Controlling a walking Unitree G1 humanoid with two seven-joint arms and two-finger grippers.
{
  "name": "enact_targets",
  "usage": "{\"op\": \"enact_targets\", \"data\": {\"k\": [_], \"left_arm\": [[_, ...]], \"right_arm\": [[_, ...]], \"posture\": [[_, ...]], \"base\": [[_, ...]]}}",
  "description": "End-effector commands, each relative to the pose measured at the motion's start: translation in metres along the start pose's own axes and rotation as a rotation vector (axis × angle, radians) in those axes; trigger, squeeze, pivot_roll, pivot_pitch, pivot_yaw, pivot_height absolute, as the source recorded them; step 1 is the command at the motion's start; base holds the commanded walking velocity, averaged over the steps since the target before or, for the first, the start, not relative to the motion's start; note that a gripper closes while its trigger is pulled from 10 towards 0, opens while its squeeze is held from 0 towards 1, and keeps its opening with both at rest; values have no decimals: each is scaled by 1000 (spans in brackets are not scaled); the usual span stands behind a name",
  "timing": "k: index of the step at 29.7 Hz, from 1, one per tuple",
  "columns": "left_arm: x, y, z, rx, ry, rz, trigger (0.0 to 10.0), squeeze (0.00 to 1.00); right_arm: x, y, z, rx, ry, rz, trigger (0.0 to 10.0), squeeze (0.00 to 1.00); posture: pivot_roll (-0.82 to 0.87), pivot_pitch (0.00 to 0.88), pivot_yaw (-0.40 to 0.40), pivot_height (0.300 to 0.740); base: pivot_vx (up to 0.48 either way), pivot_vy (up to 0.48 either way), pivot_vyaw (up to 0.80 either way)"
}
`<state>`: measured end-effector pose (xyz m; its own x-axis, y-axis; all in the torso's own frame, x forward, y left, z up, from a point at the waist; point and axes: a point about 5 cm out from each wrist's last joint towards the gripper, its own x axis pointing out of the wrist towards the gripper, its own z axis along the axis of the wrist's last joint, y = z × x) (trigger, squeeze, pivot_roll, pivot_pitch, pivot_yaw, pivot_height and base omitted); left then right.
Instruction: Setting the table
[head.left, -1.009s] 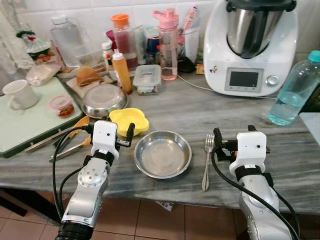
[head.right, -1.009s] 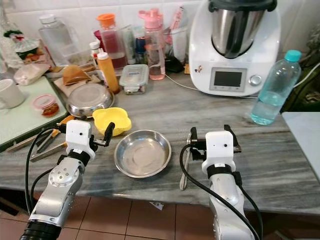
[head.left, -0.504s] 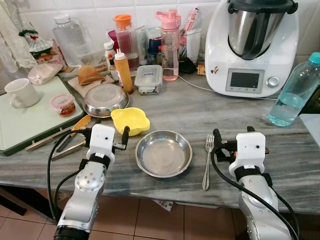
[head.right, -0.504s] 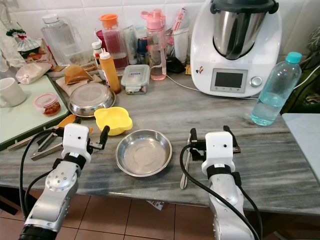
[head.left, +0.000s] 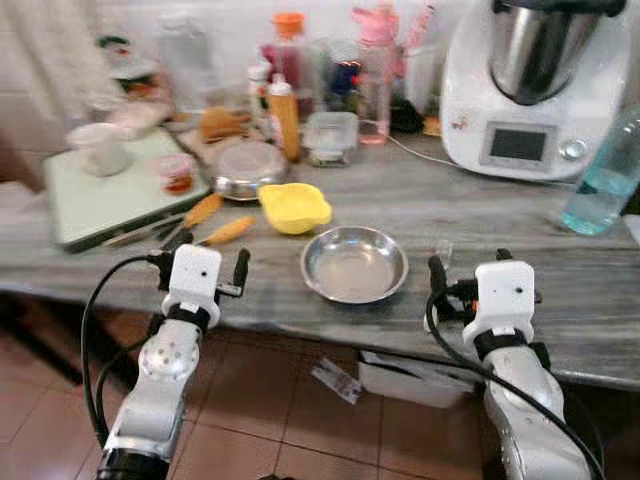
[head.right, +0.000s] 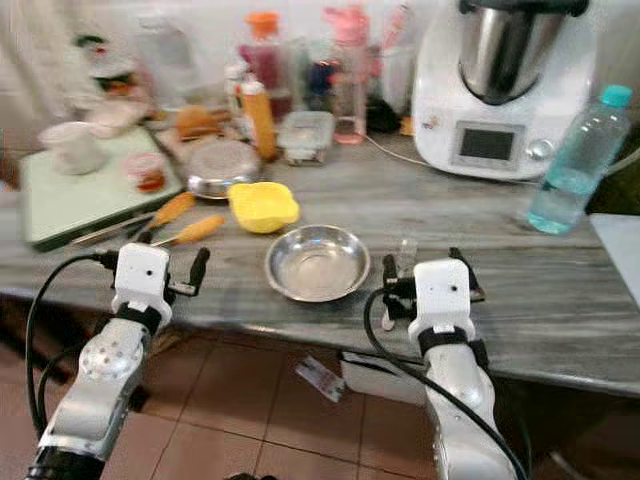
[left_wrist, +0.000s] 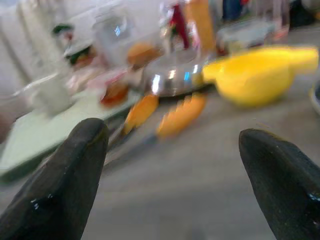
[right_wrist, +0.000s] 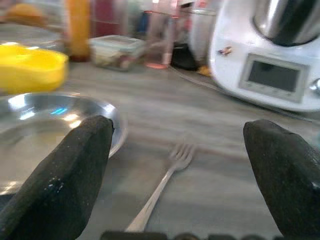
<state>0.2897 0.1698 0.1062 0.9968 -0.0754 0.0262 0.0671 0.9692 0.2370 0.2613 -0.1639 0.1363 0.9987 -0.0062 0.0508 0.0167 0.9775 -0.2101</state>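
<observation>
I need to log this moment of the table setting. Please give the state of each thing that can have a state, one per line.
left gripper: open, empty, at the counter edge.
right gripper: open, empty, fork lying between its fingers' line.
fork: flat on the counter, not held.
steel bowl: upright, empty.
yellow bowl: upright on the counter.
water bottle: upright, capped, partly filled.
lidded container: closed.
</observation>
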Motion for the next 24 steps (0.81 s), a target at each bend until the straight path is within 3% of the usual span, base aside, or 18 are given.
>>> {"op": "enact_targets", "data": {"k": [1,15,19,24], "left_arm": [[5,0,8,15,-23,-13,10000,0],[5,-7,3,37,-8,-118,10000,0],[1,-5,-3,33,9,-106,10000,0],[-14,5,-22,12,79,-19,10000,0]], "right_arm": [[-1,-2,1,7,-7,-12,10000,475],[6,4,-2,12,-18,17,10000,475],[4,8,-5,24,-17,47,10000,467],[1,7,-13,20,6,67,10000,463]], "posture": [[-81,0,70,740],[-63,0,63,740],[-69,0,61,740],[-63,0,59,740]], "base": [[-319,0,0],[-329,0,0],[-331,0,0],[-299,0,0]]}}
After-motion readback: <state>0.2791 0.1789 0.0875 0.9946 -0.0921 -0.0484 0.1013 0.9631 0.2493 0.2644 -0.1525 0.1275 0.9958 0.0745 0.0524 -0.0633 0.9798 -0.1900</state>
